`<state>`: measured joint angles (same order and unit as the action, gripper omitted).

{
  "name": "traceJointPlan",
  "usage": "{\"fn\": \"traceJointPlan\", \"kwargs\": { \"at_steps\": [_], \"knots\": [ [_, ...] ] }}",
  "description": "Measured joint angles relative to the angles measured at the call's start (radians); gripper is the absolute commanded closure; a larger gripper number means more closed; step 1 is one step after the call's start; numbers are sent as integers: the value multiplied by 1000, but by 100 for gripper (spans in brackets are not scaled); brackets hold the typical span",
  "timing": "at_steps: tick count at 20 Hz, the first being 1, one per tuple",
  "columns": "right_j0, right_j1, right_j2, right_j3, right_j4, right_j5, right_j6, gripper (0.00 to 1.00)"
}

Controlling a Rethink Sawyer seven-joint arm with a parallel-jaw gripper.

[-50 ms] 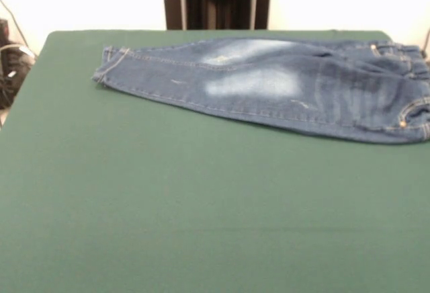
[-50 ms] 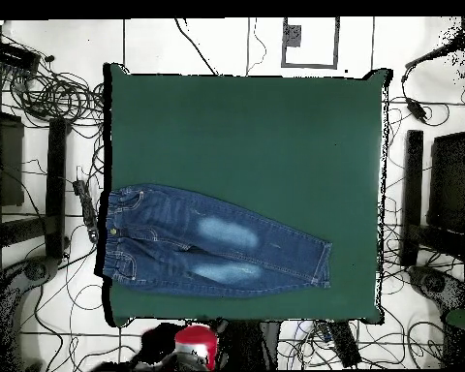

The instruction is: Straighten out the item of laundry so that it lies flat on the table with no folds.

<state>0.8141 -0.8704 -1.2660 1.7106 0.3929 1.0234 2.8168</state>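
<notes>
Overhead view is showing the jeans (image 2: 212, 252) lying lengthwise along the robot's edge of the surface (image 2: 246, 136), waistband hanging right at one side edge, maybe just over it, and the leg cuffs pointing toward the opposite side. Both legs are lying close together, side by side and touching, slightly fanned at the cuffs, with pale patches on the thighs. From the front the jeans (image 1: 269, 85) are looking nearly flat already, with gentle ripples around the gathered waist and hip area and no big fold that I can make out.

Denim like this is probably handling as soft but fairly heavy for cloth: it is likely dragging over the felt-like top rather than sliding, and a pinch is likely lifting only one layer. I would be taking hold at a cuff or at the waistband corner, where the stitched hems are giving a thick edge, and pulling outward, away from the side edge.

Most of the green surface is lying bare. The tool is not holding the jeans, but whether it is open or closed cannot be told from either view; a red part of the robot (image 2: 197, 344) is peeking in beside the surface.
</notes>
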Motion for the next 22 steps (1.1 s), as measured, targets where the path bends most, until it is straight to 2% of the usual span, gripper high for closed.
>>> {"fn": "traceJointPlan", "kwargs": {
  "at_steps": [3, 10, 22],
  "knots": [
    [-38, -46, 39, 62, -24, -111, 0, 0],
    [-157, -87, 173, 181, -84, -361, 0, 0],
    [-312, -85, 370, 299, -141, -566, 0, 0]
  ]
}}
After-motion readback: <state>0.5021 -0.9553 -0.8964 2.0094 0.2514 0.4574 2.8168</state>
